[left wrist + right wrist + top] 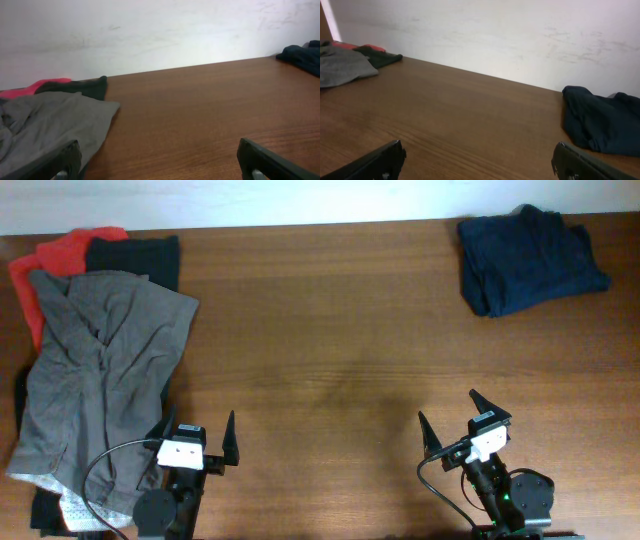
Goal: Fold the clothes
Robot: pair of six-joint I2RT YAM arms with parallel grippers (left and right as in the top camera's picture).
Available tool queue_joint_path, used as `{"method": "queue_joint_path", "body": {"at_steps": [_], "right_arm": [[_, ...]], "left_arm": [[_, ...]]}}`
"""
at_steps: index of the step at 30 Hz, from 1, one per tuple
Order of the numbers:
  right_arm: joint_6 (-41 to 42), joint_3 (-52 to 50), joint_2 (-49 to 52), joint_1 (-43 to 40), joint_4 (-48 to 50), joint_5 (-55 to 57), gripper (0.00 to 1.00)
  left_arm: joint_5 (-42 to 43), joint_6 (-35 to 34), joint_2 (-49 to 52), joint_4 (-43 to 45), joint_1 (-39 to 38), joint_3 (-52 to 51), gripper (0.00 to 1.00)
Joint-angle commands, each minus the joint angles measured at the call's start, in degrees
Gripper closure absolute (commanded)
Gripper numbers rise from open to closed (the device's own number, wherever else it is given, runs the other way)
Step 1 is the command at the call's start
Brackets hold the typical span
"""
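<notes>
2 gaping empty claws, left claw (200, 418), right claw (447, 404), crumpled navy shorts (530, 260), woodgrain table (330, 330)

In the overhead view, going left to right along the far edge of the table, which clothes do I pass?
Red garment → black garment → navy shorts. The grey garment lies over the first two, so it is left out.

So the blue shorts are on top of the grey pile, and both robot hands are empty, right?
No. The blue shorts lie alone at the table's far right corner, away from the grey pile; the overhead view shows it. The left hand and right hand are empty.
</notes>
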Motion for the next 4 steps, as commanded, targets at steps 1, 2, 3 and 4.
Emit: {"method": "queue_joint_path", "body": {"at_steps": [1, 2, 3, 4], "right_arm": [[0.5, -0.5, -0.4, 0.5, 0.0, 0.5, 0.01], [0.5, -0.5, -0.4, 0.5, 0.0, 0.5, 0.01], [0.5, -0.5, -0.4, 0.5, 0.0, 0.5, 0.01], [0.5, -0.5, -0.4, 0.5, 0.0, 0.5, 0.02]], "left_arm": [[-0.6, 1.1, -0.5, -0.4, 0.4, -0.2, 0.01], [-0.6, 1.1, -0.5, -0.4, 0.4, -0.2, 0.01], [-0.6, 1.1, -0.5, -0.4, 0.4, -0.2, 0.01], [-0.6, 1.1, -0.5, -0.4, 0.4, -0.2, 0.01]]}}
